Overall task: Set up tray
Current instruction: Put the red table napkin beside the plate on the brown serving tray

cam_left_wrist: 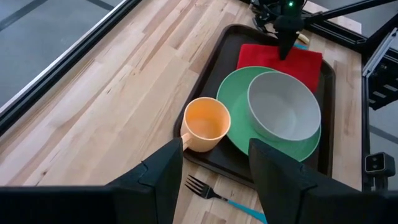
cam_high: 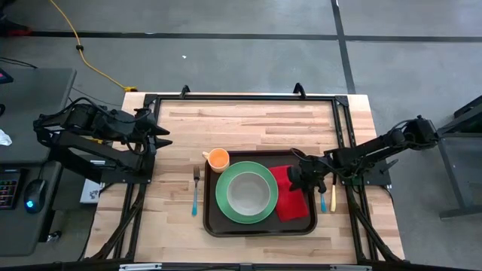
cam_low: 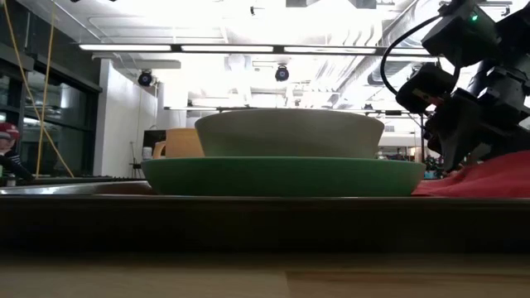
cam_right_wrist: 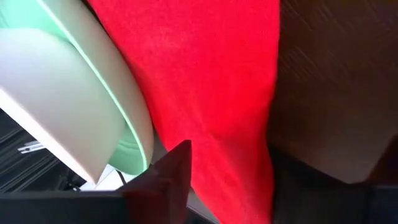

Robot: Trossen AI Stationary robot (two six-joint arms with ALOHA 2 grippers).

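Note:
The dark brown tray (cam_high: 211, 220) lies on the wooden table. It carries a green plate (cam_high: 226, 205) with a grey bowl (cam_high: 247, 192) on it. A red napkin (cam_high: 291, 202) lies flat on its right part, and an orange cup (cam_high: 218, 159) stands at its far left corner. My right gripper (cam_high: 295, 179) points down at the napkin's far end (cam_left_wrist: 273, 57), open, with the cloth (cam_right_wrist: 211, 81) spread between its fingers. My left gripper (cam_left_wrist: 214, 180) waits open, high over the table's left side. My right gripper comes at the red napkin from above, near its far end (cam_left_wrist: 292, 56). I cannot tell whether the fingertips touch the cloth. The napkin lies flat on the tray.
A fork with a blue handle (cam_high: 195, 192) lies on the table left of the tray. Two more utensils (cam_high: 329, 199) lie right of it, under the right arm. Bare wood stretches across the table's far half (cam_high: 248, 120). A black frame rail (cam_high: 343, 135) borders the table.

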